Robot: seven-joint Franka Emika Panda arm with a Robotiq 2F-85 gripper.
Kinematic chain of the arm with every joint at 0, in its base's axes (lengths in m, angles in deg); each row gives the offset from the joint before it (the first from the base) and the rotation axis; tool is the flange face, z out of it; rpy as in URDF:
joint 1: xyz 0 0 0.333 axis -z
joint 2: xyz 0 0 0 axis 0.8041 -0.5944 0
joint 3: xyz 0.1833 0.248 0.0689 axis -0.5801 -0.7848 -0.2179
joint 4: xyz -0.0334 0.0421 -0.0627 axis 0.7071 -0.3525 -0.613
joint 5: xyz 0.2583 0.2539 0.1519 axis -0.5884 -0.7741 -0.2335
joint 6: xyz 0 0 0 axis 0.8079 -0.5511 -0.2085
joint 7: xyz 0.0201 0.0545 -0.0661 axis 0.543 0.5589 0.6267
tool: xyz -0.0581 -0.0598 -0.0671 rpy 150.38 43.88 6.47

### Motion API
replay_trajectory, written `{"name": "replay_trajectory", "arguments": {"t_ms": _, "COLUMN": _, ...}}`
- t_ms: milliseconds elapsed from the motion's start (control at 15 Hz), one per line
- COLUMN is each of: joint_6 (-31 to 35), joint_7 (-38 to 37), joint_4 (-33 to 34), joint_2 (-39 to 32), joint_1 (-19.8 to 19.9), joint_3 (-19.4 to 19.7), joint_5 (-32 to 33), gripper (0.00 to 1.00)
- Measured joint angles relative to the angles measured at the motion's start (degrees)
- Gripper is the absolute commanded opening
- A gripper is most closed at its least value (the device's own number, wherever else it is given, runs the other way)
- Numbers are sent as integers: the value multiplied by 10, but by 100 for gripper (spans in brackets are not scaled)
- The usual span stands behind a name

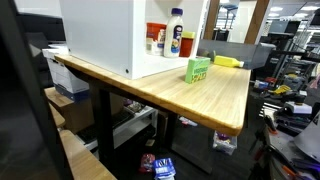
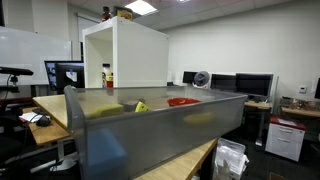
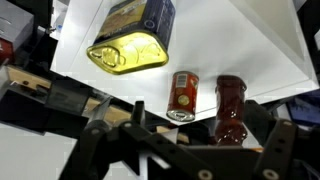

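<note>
Red can and dark red bottle sit side by side on a white panel in the wrist view. They are close together, touching or not I can't tell, and are the nearest things to the end effector. It hangs just short of them, jaws spread wide, nothing between them. Tin with a yellow end and dark printed sides is further off on the same panel, well apart from the pair; upright or lying, can't tell from this angle. Arm not made out in either exterior view. White cabinet stands on the wooden surface, with a white bottle in its open side and a green box out on the surface near it; the cabinet also shows behind a grey bin. Handling judgement: can and bottle are crowded, so a clean approach likely needs the open jaws centred on one item only, with one finger going into the narrow gap and not onto the neighbour. Bottle looks tall and slim, probably tips if nudged; can looks squat and steadier. Best to go in slow and square, close only once both sides of the body are flanked, and lift straight so the neighbour isn't dragged.
</note>
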Motion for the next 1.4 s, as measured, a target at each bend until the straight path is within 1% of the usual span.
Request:
{"name": "replay_trajectory", "arguments": {"t_ms": 67, "joint_6": 58, "joint_7": -62, "joint_4": -31, "joint_2": 14, "joint_1": 0, "joint_3": -9, "joint_5": 19, "gripper": 100}}
{"name": "replay_trajectory", "arguments": {"t_ms": 200, "joint_6": 102, "joint_7": -108, "joint_4": -66, "joint_2": 23, "joint_1": 1, "joint_3": -22, "joint_5": 39, "gripper": 100}}
{"name": "replay_trajectory", "arguments": {"t_ms": 400, "joint_6": 189, "joint_7": -212, "joint_4": -144, "joint_2": 41, "joint_1": 9, "joint_3": -53, "joint_5": 108, "gripper": 100}}
{"name": "replay_trajectory", "arguments": {"t_ms": 667, "joint_6": 270, "joint_7": -345, "joint_4": -220, "joint_2": 60, "joint_1": 37, "joint_3": -93, "joint_5": 198, "gripper": 100}}
{"name": "replay_trajectory", "arguments": {"t_ms": 800, "joint_6": 296, "joint_7": -414, "joint_4": -247, "joint_2": 71, "joint_1": 60, "joint_3": -110, "joint_5": 246, "gripper": 100}}
{"name": "replay_trajectory", "arguments": {"t_ms": 933, "joint_6": 305, "joint_7": -472, "joint_4": -264, "joint_2": 81, "joint_1": 82, "joint_3": -126, "joint_5": 287, "gripper": 100}}
{"name": "replay_trajectory", "arguments": {"t_ms": 1400, "joint_6": 301, "joint_7": -655, "joint_4": -296, "joint_2": 114, "joint_1": 168, "joint_3": -175, "joint_5": 422, "gripper": 100}}
